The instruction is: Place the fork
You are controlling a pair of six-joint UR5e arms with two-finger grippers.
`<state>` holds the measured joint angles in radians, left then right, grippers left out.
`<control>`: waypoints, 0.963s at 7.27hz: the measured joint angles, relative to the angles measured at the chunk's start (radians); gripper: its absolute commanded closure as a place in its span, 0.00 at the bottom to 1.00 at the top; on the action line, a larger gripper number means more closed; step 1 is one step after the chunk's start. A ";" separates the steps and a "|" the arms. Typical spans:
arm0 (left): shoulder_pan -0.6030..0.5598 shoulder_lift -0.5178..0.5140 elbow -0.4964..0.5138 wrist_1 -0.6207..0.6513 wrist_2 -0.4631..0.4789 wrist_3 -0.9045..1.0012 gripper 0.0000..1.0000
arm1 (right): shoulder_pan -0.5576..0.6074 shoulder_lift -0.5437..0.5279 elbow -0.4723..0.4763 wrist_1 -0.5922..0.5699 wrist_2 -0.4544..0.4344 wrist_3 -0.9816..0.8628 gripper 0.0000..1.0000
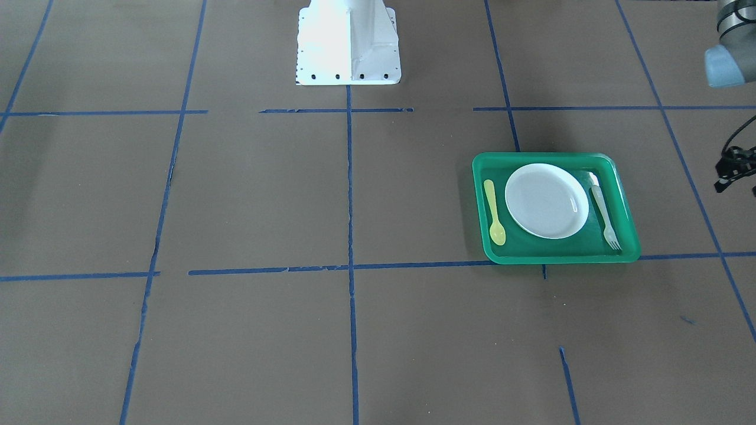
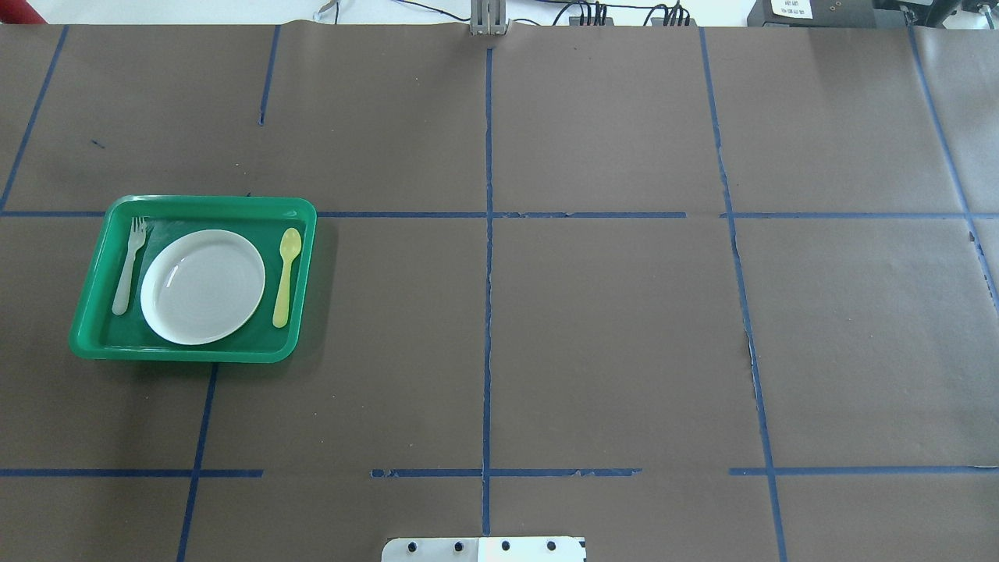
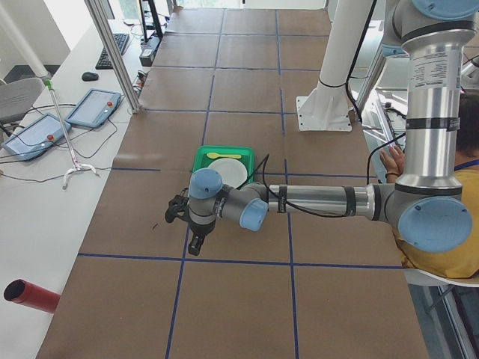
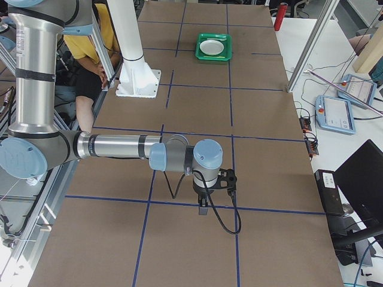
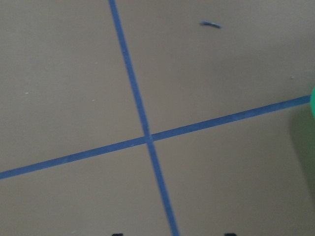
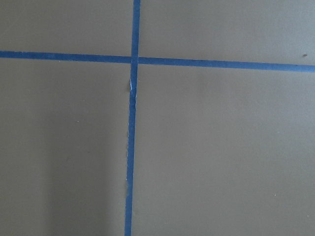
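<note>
The pale translucent fork (image 1: 603, 215) lies flat in the green tray (image 1: 555, 258), beside the white plate (image 1: 546, 200), on the side away from the yellow spoon (image 1: 494, 211). From overhead the fork (image 2: 127, 269) is at the tray's (image 2: 187, 353) left edge, tines pointing away from the robot. My left gripper (image 3: 196, 245) hangs over bare table, clear of the tray and empty. Its two dark fingertips (image 5: 116, 234) barely show, wide apart, at the wrist view's bottom edge. My right gripper (image 4: 203, 209) hangs over bare table far from the tray; I cannot tell if it is open.
Brown paper with blue tape lines (image 2: 488, 312) covers the table. The white robot base (image 1: 348, 41) stands at mid-table. A corner of the tray (image 5: 312, 105) shows at the left wrist view's right edge. A seated person (image 3: 456, 172) is beside the robot.
</note>
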<state>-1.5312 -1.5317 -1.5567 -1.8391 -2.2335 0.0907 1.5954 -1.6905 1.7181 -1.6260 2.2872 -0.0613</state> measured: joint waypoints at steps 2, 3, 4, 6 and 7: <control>-0.082 -0.045 0.024 0.195 -0.088 0.098 0.00 | 0.000 0.000 0.000 0.000 0.000 0.000 0.00; -0.092 -0.056 0.022 0.259 -0.109 0.110 0.00 | 0.000 0.000 0.000 0.000 0.000 0.000 0.00; -0.096 -0.062 0.001 0.330 -0.116 0.114 0.00 | 0.000 0.000 0.000 0.000 0.000 0.000 0.00; -0.099 -0.033 -0.069 0.404 -0.114 0.137 0.00 | 0.000 0.000 0.000 0.000 0.000 0.000 0.00; -0.101 -0.012 -0.096 0.410 -0.115 0.144 0.00 | 0.000 0.000 0.000 0.000 0.000 0.001 0.00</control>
<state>-1.6319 -1.5441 -1.6525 -1.4292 -2.3486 0.2349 1.5954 -1.6905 1.7182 -1.6260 2.2872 -0.0607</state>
